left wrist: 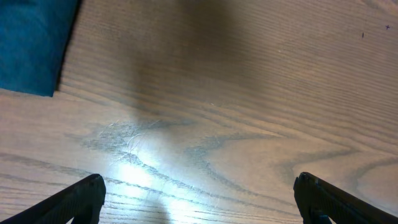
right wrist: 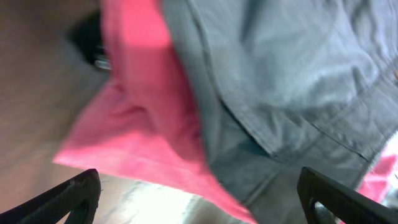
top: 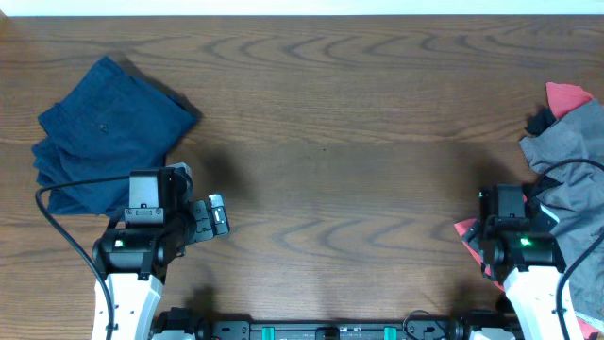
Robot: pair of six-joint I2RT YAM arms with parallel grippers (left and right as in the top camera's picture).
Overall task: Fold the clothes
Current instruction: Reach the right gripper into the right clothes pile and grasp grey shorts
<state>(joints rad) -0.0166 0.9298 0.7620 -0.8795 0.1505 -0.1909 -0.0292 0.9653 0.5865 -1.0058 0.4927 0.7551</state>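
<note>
Folded navy shorts lie at the table's left; a corner shows in the left wrist view. My left gripper is open and empty over bare wood, right of the navy shorts. A pile of clothes lies at the right edge: grey shorts over a coral-red piece and a black piece. My right gripper is open above the pile's left edge, with grey fabric and coral-red fabric below it. In the overhead view its fingers are hidden under the arm.
The wooden table stretches between the two heaps. The arm bases and a black rail sit at the front edge. A black cable loops by the left arm.
</note>
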